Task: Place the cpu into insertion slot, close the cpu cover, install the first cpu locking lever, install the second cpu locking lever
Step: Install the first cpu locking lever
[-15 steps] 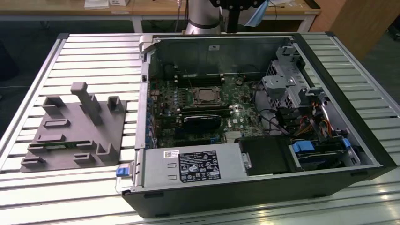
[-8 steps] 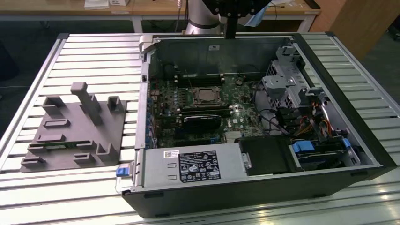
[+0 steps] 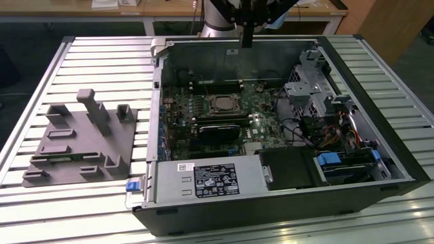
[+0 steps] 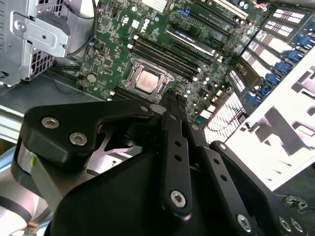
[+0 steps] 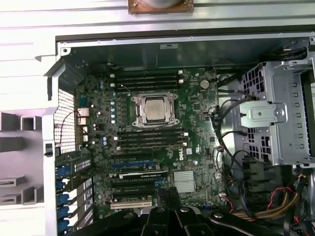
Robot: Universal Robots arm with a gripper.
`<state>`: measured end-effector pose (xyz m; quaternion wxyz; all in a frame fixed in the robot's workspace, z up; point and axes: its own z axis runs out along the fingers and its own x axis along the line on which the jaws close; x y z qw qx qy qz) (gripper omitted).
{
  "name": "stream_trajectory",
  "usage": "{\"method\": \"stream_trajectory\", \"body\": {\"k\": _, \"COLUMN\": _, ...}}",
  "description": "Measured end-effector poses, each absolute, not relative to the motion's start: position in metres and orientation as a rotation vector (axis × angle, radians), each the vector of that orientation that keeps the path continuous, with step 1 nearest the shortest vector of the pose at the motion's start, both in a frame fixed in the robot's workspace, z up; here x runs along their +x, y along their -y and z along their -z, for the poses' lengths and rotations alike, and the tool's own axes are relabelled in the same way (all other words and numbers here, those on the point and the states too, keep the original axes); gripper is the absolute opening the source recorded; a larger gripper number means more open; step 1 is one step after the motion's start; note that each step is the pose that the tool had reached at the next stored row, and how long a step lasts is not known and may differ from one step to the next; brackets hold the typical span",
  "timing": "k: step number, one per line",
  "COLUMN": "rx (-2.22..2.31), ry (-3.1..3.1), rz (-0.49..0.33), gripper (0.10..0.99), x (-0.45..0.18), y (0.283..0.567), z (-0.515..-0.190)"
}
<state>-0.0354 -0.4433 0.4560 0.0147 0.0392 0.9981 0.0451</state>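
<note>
The cpu point(image 3: 222, 104) point(image 4: 146, 81) point(image 5: 154, 109) lies flat in the insertion slot point(image 5: 153, 124) on the green motherboard, its silvery top facing up. The cpu cover point(image 3: 211, 98) point(image 4: 129, 74) point(image 5: 137, 109) lies down as a silver frame around the chip. How the locking levers stand is too small to tell. My gripper point(image 3: 249, 36) point(image 4: 170, 101) point(image 5: 170, 195) hangs above the case's far wall, well clear of the socket. Its black fingers are shut together with nothing between them.
The open computer case point(image 3: 407, 168) lies on a slatted metal table point(image 3: 101, 61). A grey fixture block point(image 3: 81, 137) sits at the exterior view's left. Inside are a black card point(image 3: 220, 133), a power supply point(image 3: 210, 180), a drive cage point(image 3: 318, 91) and cables point(image 3: 336, 134).
</note>
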Motion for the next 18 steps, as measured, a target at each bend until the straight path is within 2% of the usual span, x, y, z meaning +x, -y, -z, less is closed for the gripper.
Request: {"method": "stream_trajectory", "body": {"k": 18, "rx": 0.122, "ry": -3.107, "rz": -0.14, "gripper": 0.106, "x": -0.035, "y": 0.437, "z": -0.423}}
